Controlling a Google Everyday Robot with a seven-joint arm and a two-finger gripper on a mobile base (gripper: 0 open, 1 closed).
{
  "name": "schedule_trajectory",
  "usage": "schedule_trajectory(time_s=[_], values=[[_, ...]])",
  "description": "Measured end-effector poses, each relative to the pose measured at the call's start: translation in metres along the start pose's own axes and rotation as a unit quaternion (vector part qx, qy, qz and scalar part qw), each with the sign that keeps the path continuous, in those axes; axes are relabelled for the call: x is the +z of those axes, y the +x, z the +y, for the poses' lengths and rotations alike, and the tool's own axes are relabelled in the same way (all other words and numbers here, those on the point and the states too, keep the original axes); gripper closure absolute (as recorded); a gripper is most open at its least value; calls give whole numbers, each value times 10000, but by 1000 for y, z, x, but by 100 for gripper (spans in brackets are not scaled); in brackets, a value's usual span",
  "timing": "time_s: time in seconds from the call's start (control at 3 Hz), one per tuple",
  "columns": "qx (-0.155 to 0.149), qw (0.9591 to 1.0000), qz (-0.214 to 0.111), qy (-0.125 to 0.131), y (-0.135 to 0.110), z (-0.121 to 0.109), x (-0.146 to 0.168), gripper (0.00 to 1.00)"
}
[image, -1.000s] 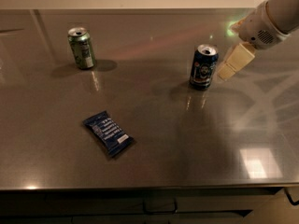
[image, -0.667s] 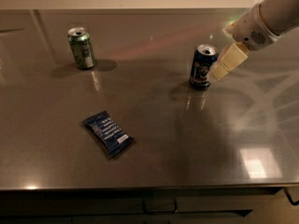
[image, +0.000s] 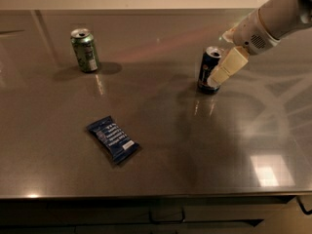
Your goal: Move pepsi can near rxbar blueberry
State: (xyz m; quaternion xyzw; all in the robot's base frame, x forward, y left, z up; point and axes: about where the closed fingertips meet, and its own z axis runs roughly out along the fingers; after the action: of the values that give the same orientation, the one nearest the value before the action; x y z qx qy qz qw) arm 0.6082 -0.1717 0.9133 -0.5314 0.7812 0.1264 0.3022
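The pepsi can [image: 204,71], dark blue with a silver top, stands upright on the right half of the grey metal table [image: 195,150]. My gripper [image: 217,72] comes in from the upper right and is open. Its near cream finger [image: 225,66] lies across the can's right front side, while the other finger's tip shows above and to the right of the can's top. The rxbar blueberry [image: 113,140], a flat dark blue wrapper with white text, lies at the front left of the table, well away from the can.
A green can [image: 85,50] stands upright at the back left. The table's front edge [image: 146,197] runs along the bottom, with dark cabinet fronts below it. A pale wall runs behind the table.
My gripper has moved left and down toward the pepsi can, and its near finger now overlaps the can's side. The cans and the bar have not moved.
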Motion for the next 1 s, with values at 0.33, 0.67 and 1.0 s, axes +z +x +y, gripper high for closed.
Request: schedule_trajectory(time_s=[0.33, 0.67, 1.0], values=[[40, 9999, 81, -95, 1, 1, 7, 18], [68, 9998, 131, -147, 2, 1, 11, 41], [88, 9997, 118, -196, -3, 3, 4, 64]])
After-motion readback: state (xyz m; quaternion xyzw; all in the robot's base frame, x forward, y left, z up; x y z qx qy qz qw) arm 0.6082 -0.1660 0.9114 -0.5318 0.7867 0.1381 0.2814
